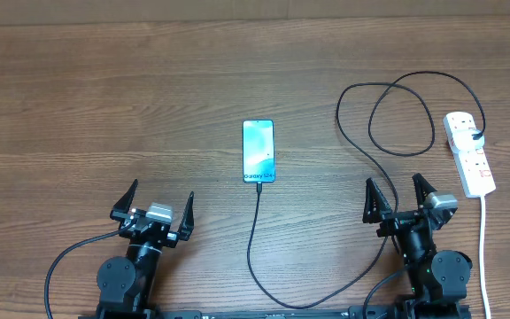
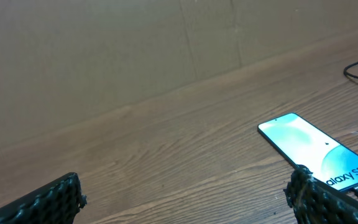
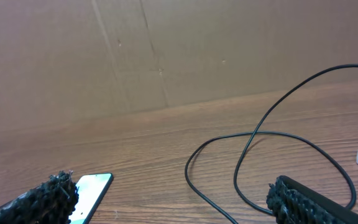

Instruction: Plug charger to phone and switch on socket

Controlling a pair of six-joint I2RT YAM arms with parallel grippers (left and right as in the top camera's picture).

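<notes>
Table: a brown wood table (image 1: 104, 97) with a brown cardboard wall (image 3: 166, 50) at its far side.
Phone: the phone (image 1: 258, 151) lies flat in the middle of the table, between the two arms and a bit farther out. Its screen faces up and is light blue. Dark words are on it at the end near the robot.
Charger: the charger (image 1: 253, 217) is a long thin black cable. Its tip touches the near end of the phone and looks pushed in. From there it runs toward the robot, bends along the near edge of the table, and goes up past the right arm. It makes big loops on the right and ends at a black plug (image 1: 476, 136).
Socket: the socket (image 1: 469, 155) is a long white strip at the far right of the table. The black plug sits in a white adapter toward its far end. It has red marks on it, but I cannot tell if a switch is on or off. A white cord (image 1: 483, 239) runs from its near end toward the robot.
Left gripper: the left gripper (image 1: 161, 195) is wide apart and holds nothing. It hangs over bare table, left of the phone and not touching it.
Right gripper: the right gripper (image 1: 393, 182) is wide apart too, with nothing in it. It is between the phone and the socket, near the cable loops.
</notes>
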